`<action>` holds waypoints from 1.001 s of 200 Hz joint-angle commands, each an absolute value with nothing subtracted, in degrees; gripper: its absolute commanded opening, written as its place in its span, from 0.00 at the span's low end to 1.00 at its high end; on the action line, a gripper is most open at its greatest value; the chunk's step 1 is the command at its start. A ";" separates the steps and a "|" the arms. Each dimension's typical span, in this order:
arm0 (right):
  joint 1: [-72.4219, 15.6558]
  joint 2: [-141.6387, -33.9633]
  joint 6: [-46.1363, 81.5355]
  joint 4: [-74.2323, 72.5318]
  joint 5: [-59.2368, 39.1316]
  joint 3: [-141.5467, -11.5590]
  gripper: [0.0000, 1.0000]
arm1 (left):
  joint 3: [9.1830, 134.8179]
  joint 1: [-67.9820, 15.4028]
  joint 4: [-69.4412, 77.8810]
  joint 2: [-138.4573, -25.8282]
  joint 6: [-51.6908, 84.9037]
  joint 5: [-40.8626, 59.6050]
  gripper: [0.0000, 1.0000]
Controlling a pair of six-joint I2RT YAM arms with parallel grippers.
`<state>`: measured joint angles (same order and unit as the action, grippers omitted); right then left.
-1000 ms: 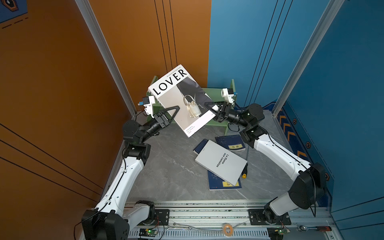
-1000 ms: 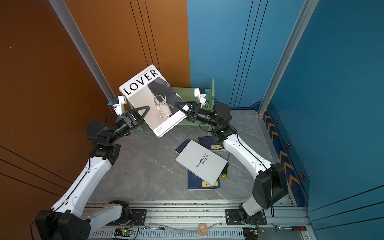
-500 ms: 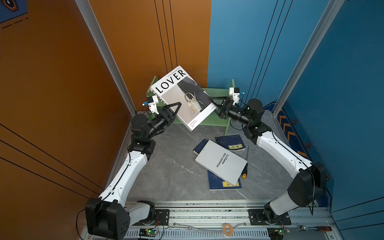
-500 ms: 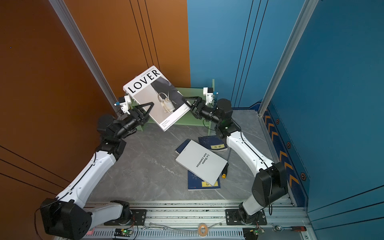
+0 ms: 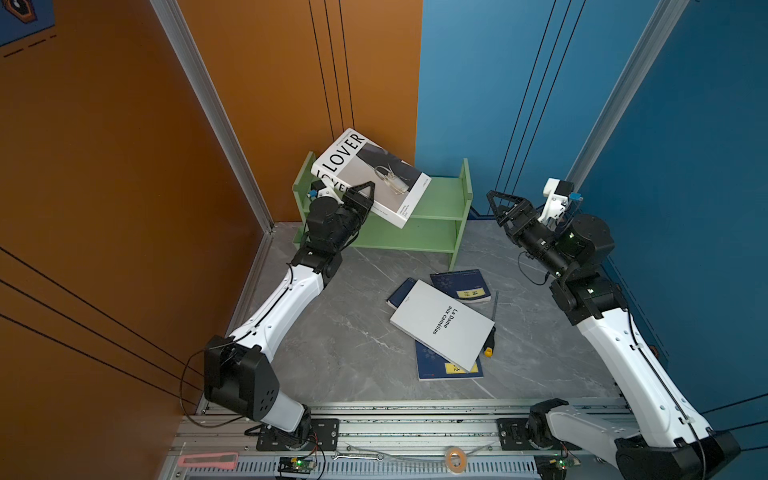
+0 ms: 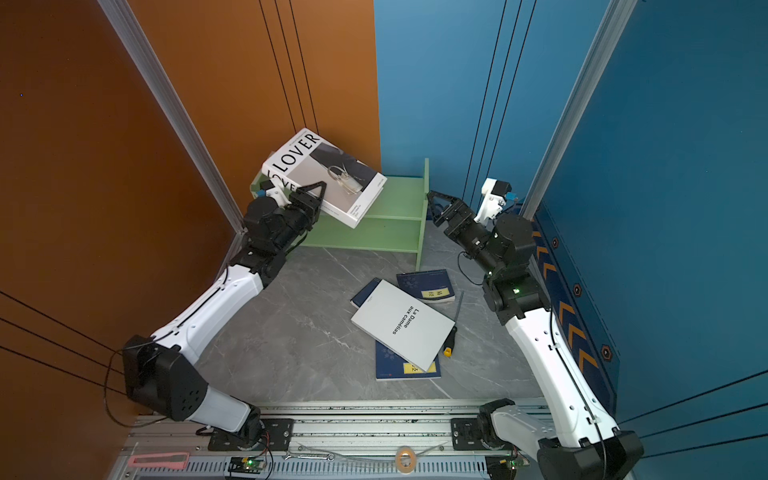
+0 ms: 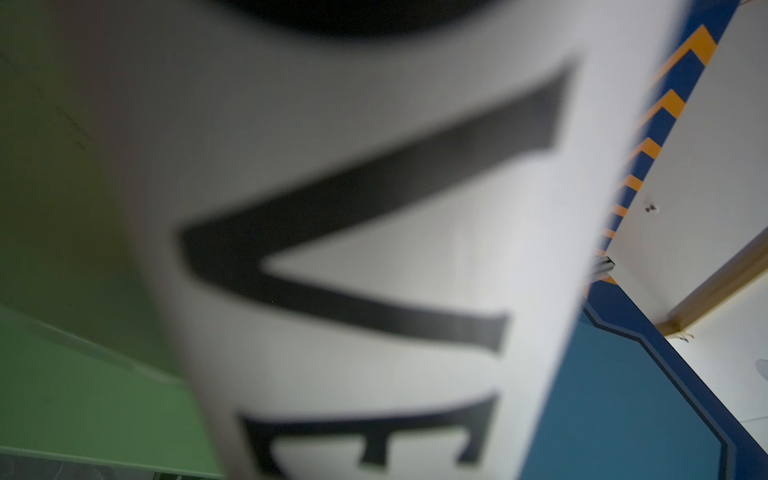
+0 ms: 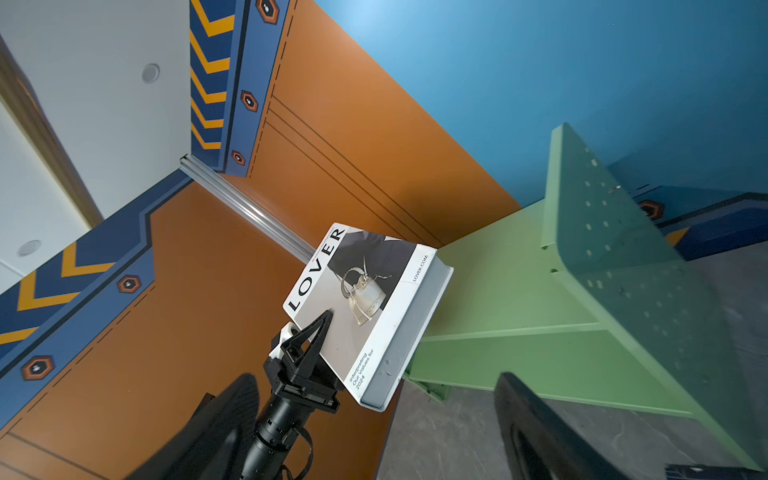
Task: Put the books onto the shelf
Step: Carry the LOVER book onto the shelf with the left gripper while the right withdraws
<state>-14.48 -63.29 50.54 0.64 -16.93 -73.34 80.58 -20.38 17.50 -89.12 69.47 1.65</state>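
Nearest the camera is the base rail (image 5: pixel 415 428) with a tape roll (image 5: pixel 454 458) lying on it, nothing to do with the job. Next up, on the grey table (image 5: pixel 332 340), is the waiting pile: a white book (image 5: pixel 442 324) lying flat across 3 blue books (image 5: pixel 459 284), with a screwdriver (image 5: pixel 490 340) touching its right edge. That pile sits between the arms, a bit closer to the right one.

Further back, the right gripper (image 5: pixel 494 208) hangs off the right end of the shelf (image 5: pixel 444 195), jaws wide apart, holding nothing and well clear of any book.

The left gripper (image 5: pixel 368 191) is clamped on the spine side of the LOVER book (image 5: pixel 365 174), 1 finger on the cover and the other hidden underneath. The book is tilted cover-up over the shelf's left end, its long axis running from the back-left corner down toward the front right. I can't tell if its low corner touches the shelf.

Both shelf tiers look bare, so 0 books are shelved. My guess is the move turns on that tilt: the free board lies just right of and under the book, so it needs levelling or standing up before release.
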 commanded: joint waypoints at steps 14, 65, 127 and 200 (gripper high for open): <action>-13.05 -59.26 44.46 10.44 -11.13 -71.63 0.91 | 86.61 -25.17 21.66 -96.37 69.69 -12.24 0.33; -11.15 -53.80 43.22 15.12 -9.42 -69.40 0.91 | 90.88 -31.76 31.02 -106.82 70.84 -24.75 0.32; -9.30 -51.16 42.71 17.84 -9.66 -67.95 0.91 | 97.65 -36.36 31.82 -114.44 71.51 -31.37 0.32; -5.75 -48.73 43.54 19.95 -11.56 -65.62 0.92 | 102.15 -38.23 29.63 -118.41 74.09 -30.86 0.46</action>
<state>-7.07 -50.65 44.29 18.28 -10.44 -66.61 99.24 -37.32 30.11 -117.78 74.04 -29.93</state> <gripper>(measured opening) 0.917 0.428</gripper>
